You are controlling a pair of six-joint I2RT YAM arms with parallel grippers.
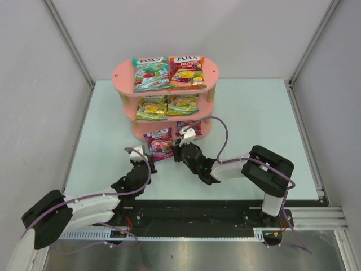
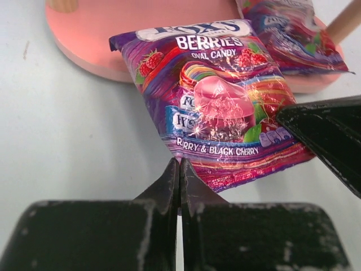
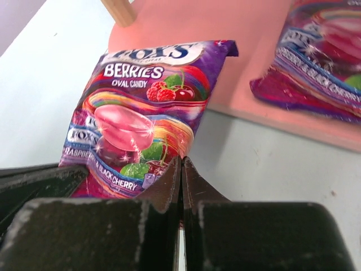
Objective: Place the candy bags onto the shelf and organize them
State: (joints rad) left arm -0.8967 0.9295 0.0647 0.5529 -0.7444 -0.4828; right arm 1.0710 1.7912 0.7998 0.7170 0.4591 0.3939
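We see the pink shelf (image 1: pixel 121 73) at the far side of the pale table (image 1: pixel 254 124). On its top board a teal bag (image 1: pixel 150 74) and a red-orange bag (image 1: pixel 186 72) lie side by side. On the middle board a yellow-green bag (image 1: pixel 152 107) lies beside another yellow-green bag (image 1: pixel 182 104). A purple bag (image 2: pixel 293 39) lies on the bottom board (image 2: pixel 84 39).

The purple BERRIES bag (image 2: pixel 220 101) is not all the way on. Its top edge is over the bottom board and the two grippers hold it up off the table, a bit crooked.

The left arm (image 1: pixel 90 203) comes in low from the near left and reaches forward and to the right. The left gripper (image 2: pixel 179 164) points at the near edge of the BERRIES bag. Its two fingers are pressed tight together and it holds the bag by its edge.

The right arm (image 1: pixel 268 169) has its elbow up on the right and bends back to the left, toward the shelf. The right gripper (image 3: pixel 181 161) is squeezed tight too, with the bag's edge between its fingers. Its tip sits right at the near corner of the BERRIES bag.

The two grippers are close to each other, one at each side of the bag's near end.
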